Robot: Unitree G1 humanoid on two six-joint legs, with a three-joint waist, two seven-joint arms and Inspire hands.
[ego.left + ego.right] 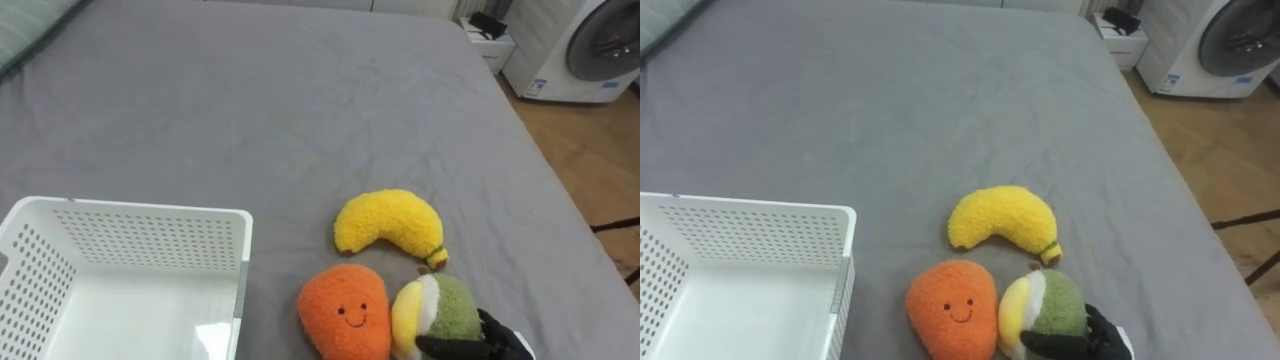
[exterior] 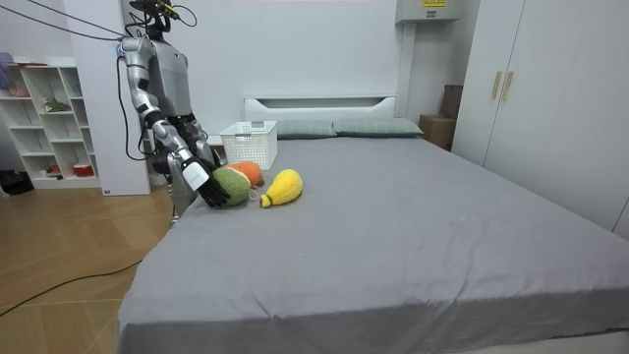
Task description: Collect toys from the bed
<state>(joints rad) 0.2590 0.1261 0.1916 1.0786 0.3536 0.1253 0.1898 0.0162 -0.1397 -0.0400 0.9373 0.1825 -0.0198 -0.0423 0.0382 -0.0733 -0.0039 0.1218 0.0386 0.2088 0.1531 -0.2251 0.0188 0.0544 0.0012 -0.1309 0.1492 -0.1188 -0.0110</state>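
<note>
Three plush toys lie close together on the grey bed: a yellow banana, an orange one with a smiling face and a green-and-yellow one. My black right hand comes in from the lower right, its fingers curled round the green-and-yellow toy's near side. In the room view that hand sits on the same toy at the bed's edge. A white perforated basket stands empty to the left of the toys. My left hand is held low by my waist, partly hidden behind the right arm.
I stand at the side of the bed near its head. Its right edge drops to a wooden floor, where a washing machine and a small white stand are. A pillow lies at the far left.
</note>
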